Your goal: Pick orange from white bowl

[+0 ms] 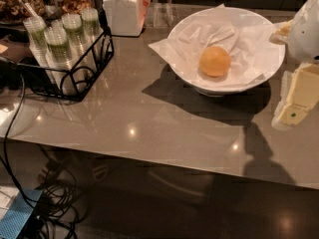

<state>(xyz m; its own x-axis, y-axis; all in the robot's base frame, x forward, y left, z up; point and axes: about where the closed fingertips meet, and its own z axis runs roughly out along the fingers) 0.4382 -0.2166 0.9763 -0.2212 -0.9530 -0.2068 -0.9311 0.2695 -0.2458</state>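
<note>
Gripper (296, 96) hovering at the right edge of the counter (149, 118), just beside the rim of the white bowl (249, 85) and apart from the fruit. Fully open, and certainly not on the orange (215, 60). That 1 orange resting near the middle of the bowl on crumpled white paper (184, 39), untouched, so grasp not yet begun by the look of it. Likely troubles: round, smooth skin apt to roll aside on the loose paper if nudged off-centre. Paper liable to get pinched together with the fruit and dragged out, with 1 corner hanging over the rim at left. Risk too of knocking or tipping the shallow bowl with a sideways approach across its rim; probably safer to come down from above. Less exposed but worth minding: square lidded jar (123, 11) behind the bowl at left, and wire rack (75, 78) of stacked plastic cups (57, 39) further left, both well apart from the orange. No brand, label or readable writing anywhere; only a small green dot on the gripper's cream-coloured part.
</note>
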